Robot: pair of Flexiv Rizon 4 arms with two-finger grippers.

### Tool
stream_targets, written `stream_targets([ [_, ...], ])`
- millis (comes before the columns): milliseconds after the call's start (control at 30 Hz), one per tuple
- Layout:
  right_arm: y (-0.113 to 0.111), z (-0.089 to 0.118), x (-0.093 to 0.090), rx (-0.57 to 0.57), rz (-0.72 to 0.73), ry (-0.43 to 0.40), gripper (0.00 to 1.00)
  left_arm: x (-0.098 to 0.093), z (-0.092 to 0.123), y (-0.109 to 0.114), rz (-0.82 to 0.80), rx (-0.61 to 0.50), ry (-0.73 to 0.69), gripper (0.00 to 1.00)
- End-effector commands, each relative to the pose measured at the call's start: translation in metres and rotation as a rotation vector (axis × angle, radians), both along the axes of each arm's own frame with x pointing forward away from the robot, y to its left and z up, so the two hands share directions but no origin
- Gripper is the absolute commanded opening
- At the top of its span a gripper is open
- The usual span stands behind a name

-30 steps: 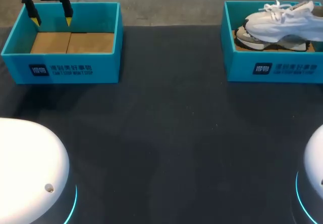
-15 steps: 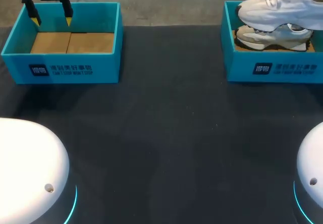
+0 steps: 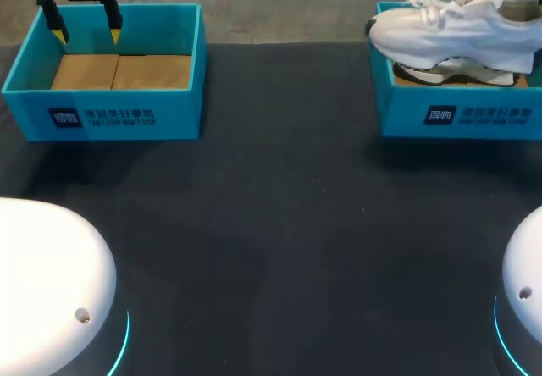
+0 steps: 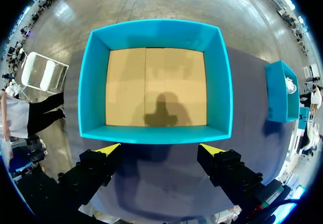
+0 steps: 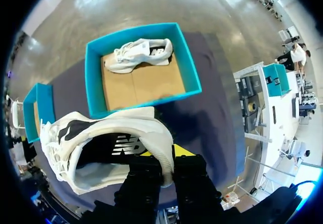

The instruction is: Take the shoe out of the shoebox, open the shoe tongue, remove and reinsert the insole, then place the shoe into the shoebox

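Note:
A white shoe (image 3: 449,30) hangs above the right teal shoebox (image 3: 500,115), its toe pointing left past the box's left wall. In the right wrist view my right gripper (image 5: 161,172) is shut on the heel collar of the white shoe (image 5: 101,148), well above the shoebox (image 5: 93,77). A second shoe (image 5: 141,52) lies inside that box on its cardboard floor, also seen as the second shoe (image 3: 457,74) under the lifted one. My left gripper (image 3: 85,30) is open over the front edge of the left shoebox (image 3: 182,115), which is empty; my left gripper (image 4: 160,149) holds nothing.
Both boxes stand at the table's far edge, left and right. The left shoebox (image 4: 222,88) shows only a bare cardboard floor. Dark table surface (image 3: 279,223) spreads between the boxes and toward the near side.
The white shoe has risen out of the right shoebox and shifted left, uncovering the second shoe beneath. My left gripper has stayed where it was.

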State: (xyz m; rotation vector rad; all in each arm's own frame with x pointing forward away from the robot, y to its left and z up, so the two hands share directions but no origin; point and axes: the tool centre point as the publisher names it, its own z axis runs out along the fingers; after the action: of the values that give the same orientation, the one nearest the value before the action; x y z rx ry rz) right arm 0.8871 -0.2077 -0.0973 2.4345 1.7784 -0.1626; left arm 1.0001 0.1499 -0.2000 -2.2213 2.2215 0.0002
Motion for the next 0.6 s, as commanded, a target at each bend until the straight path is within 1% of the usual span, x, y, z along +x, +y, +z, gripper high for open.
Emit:
stream_targets([
  [33,0.02,0.003,-0.034,-0.044,0.012,-0.063,0.0,0.0,0.0,0.0,0.0,0.0,0.0,1.0],
  [133,0.03,0.0,-0.05,-0.058,0.011,-0.063,0.0,0.0,0.0,0.0,0.0,0.0,0.0,1.0],
  [167,0.037,-0.002,-0.06,-0.06,0.001,-0.068,0.0,0.0,0.0,0.0,0.0,0.0,0.0,1.0],
  [200,0.041,-0.003,-0.066,-0.055,-0.004,-0.076,0.0,0.0,0.0,0.0,0.0,0.0,0.0,1.0],
  [233,0.044,-0.004,-0.069,-0.057,-0.007,-0.076,0.0,0.0,0.0,0.0,0.0,0.0,0.0,1.0],
  [300,0.057,-0.008,-0.081,-0.056,-0.013,-0.083,0.0,0.0,0.0,0.0,0.0,0.0,0.0,1.0],
  [333,0.059,-0.009,-0.082,-0.056,-0.013,-0.083,0.0,0.0,0.0,0.0,0.0,0.0,0.0,1.0],
  [400,0.074,-0.016,-0.095,-0.06,-0.012,-0.091,0.0,0.0,0.0,0.0,0.0,0.0,0.0,1.0],
  [600,0.094,-0.044,-0.118,-0.056,-0.016,-0.086,0.0,0.0,0.0,0.0,0.0,0.0,0.0,1.0],
])
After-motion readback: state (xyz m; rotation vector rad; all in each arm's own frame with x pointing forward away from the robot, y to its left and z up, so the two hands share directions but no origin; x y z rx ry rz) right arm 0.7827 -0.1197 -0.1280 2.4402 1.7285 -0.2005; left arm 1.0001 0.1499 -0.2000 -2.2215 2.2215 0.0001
